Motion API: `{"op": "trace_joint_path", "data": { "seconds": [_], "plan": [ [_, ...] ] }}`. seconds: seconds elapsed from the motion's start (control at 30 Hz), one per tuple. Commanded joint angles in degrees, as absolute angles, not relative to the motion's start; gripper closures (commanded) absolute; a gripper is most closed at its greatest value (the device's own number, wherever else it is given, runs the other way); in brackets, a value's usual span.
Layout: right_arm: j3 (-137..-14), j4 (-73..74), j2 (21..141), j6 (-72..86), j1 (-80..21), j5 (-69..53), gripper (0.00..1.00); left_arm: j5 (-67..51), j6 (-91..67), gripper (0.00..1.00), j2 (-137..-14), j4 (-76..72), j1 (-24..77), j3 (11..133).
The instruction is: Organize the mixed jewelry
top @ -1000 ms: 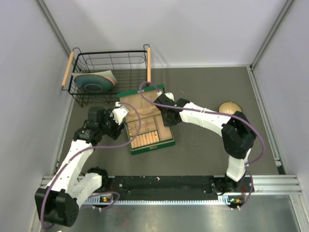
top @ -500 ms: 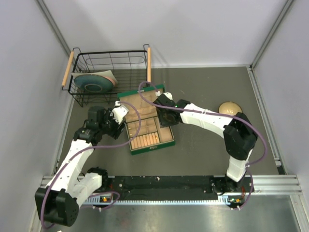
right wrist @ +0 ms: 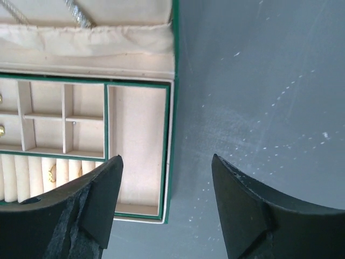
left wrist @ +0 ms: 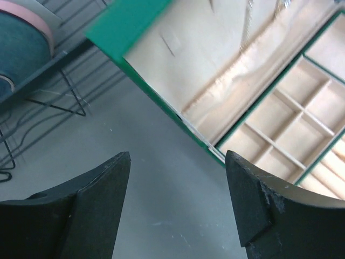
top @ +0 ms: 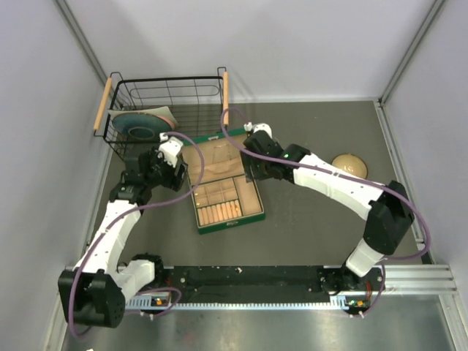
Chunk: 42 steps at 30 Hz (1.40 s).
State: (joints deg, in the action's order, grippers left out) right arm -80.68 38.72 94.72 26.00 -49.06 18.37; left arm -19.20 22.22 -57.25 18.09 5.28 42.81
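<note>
Right wrist: my right gripper [right wrist: 166,202] gapes, gold ring [right wrist: 52,173] in the box [right wrist: 175,43] beside one finger; left gripper [left wrist: 178,202] spread too.

Open box [top: 232,223] at mid-table, lid tipped back toward basket [top: 168,79] (plate [top: 139,124] leaning inside). Left gripper [top: 172,153] just beside lid's left edge, right gripper [top: 254,141] over its right edge. Bowl [top: 349,162] well apart, far right.

Open green jewelry box [top: 230,224], black wire basket [top: 225,95] with a teal plate [top: 139,126] inside, tan bowl [top: 349,162], grey table [top: 307,227].
</note>
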Motion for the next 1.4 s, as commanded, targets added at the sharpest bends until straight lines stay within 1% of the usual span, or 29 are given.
{"op": "trace_joint_path", "data": {
  "seconds": [0.0,0.17,0.27,0.4,0.53,0.63,0.7,0.87,0.97,1.0,1.17,1.23,1.37],
  "plan": [
    [-82.71,36.21,89.3,23.56,-45.71,18.9,0.32,-27.5,18.9,0.22,-60.46,10.21,1.94,48.06],
    [-80.42,34.46,87.36,22.59,-43.07,16.35,0.32,-33.13,19.25,0.19,-63.72,6.51,0.88,50.18],
    [-79.45,33.84,86.93,21.97,-42.71,15.3,0.32,-38.92,19.86,0.17,-65.3,5.01,0.88,50.97],
    [-78.93,33.57,86.92,21.45,-42.28,14.33,0.32,-49.27,21.53,0.17,-66.53,5.97,0.79,51.24],
    [-78.58,33.14,86.92,20.92,-42.01,13.62,0.32,-55.88,22.41,0.17,-66.36,6.76,0.79,50.63],
    [-78.31,33.05,86.84,20.66,-41.84,13.45,0.32,-58.61,23.11,0.19,-65.57,8.78,0.79,50.62],
    [-78.05,32.96,86.4,20.39,-41.84,13.53,0.32,-58.89,25.04,0.2,-64.61,12.73,0.79,50.89],
    [-78.05,32.87,84.64,19.86,-40.87,15.29,0.32,-56.61,27.86,0.21,-56.7,17.04,0.79,47.64],
    [-77.96,32.87,82.27,19.25,-39.82,15.73,0.32,-55.55,30.58,0.2,-52.39,21.78,0.79,46.41],
    [-77.87,32.87,81.4,18.29,-39.47,15.38,0.32,-55.37,32.15,0.2,-51.08,25.45,0.79,46.49],
    [-76.03,33.05,74.47,13.89,-36.75,8.37,0.32,-55.63,36.38,0.21,-49.05,34.01,0.79,46.15],
    [-75.41,33.05,72.43,12.57,-35.6,8.0,0.32,-55.99,37.44,0.21,-47.82,36.11,0.79,45.79],
    [-74.27,33.05,68.92,13.18,-30.6,5.1,0.32,-54.67,35.87,0.22,-47.02,35.43,0.79,46.4]
  ]
}}
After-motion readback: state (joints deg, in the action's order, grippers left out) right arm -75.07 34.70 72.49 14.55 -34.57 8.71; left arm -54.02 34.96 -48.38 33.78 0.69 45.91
